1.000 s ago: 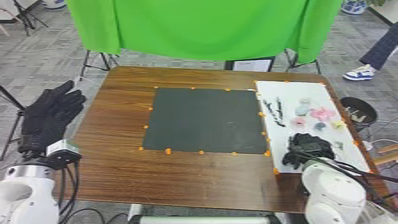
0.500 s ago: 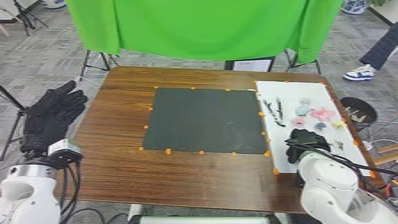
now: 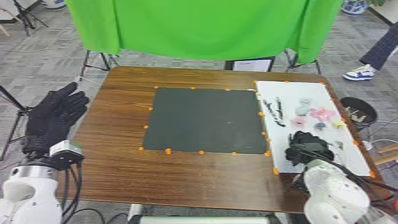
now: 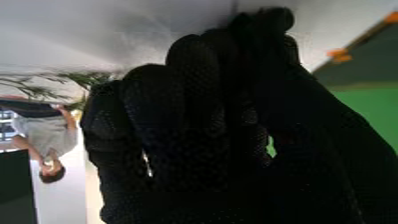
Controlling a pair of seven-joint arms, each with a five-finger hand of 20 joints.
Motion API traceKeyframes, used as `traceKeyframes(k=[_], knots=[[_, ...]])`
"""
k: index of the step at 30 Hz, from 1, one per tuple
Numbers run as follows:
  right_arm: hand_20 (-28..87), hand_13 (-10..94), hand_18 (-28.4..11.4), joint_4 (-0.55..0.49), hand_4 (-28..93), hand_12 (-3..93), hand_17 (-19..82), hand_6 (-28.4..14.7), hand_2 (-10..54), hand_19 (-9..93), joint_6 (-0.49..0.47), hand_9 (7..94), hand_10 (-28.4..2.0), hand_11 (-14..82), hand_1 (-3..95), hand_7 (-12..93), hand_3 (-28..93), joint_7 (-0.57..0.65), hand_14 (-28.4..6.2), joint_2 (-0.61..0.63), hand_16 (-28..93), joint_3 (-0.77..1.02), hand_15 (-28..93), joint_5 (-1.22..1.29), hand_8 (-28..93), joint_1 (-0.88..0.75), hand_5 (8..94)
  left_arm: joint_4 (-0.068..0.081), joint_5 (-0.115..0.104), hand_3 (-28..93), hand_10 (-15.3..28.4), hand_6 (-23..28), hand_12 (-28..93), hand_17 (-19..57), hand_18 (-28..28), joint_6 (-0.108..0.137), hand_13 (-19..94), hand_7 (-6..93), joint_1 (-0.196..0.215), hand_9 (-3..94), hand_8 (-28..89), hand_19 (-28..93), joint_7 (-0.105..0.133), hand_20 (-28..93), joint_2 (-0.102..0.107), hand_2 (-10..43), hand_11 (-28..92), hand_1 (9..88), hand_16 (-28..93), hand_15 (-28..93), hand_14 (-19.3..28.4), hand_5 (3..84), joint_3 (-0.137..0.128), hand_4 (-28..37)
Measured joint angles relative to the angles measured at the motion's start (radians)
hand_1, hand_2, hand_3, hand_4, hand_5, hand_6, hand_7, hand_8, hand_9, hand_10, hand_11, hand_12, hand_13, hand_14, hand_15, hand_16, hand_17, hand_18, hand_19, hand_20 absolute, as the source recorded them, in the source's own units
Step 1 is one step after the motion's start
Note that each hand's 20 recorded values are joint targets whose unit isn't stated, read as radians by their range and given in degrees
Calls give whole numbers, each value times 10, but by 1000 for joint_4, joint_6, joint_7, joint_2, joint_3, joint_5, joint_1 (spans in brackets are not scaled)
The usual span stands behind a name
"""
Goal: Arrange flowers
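In the head view, my right hand is low over the near part of the white board. The right wrist view shows my right hand close to the pale surface; whether it holds anything is hidden. Farther up the board lie a large pink flower, a smaller pink one, a pale blue-green one and a yellow one. Dark thin sprigs lie along the board's left side. My left hand is held up off the table's left side, open, its fingers straight.
A dark square mat with orange markers around it lies mid-table, left of the white board. Beyond the table's right edge stands a black bin. A green cloth hangs behind the brown table.
My right hand has shifted slightly over the near part of the board and turned, its forearm swinging inward and then back toward the near edge. The left hand has barely moved.
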Motion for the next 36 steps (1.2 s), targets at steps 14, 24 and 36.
traceKeyframes(k=[14, 24, 36], knots=[[379, 736, -247, -115, -133, 392, 472, -53, -91, 932, 47, 784, -167, 411, 394, 338, 699, 61, -151, 26, 376, -65, 651, -35, 190, 116, 732, -2, -49, 707, 169, 103, 137, -63, 155, 14, 229, 117, 22, 357, -66, 346, 33, 92, 5, 107, 228, 256, -59, 358, 169, 424, -22, -283], [357, 722, -256, -125, -200, 375, 460, -84, -95, 932, -229, 766, -177, 392, 343, 149, 644, 195, -159, -5, 376, -10, 644, 57, -67, 111, 738, -1, -52, 710, 170, 103, 137, -62, 155, 16, 228, 120, 22, 356, -66, 345, 33, 92, 10, 106, 229, 255, -59, 358, 167, 424, -21, -283], [358, 735, -253, 5, -241, 378, 470, -71, -95, 932, -226, 782, -165, 405, 420, 165, 676, 216, -149, -39, 372, -89, 645, 56, -69, 180, 752, -1, -57, 709, 169, 103, 138, -62, 155, 20, 228, 123, 21, 355, -68, 345, 37, 93, 11, 106, 229, 257, -59, 360, 168, 425, -11, -283]])
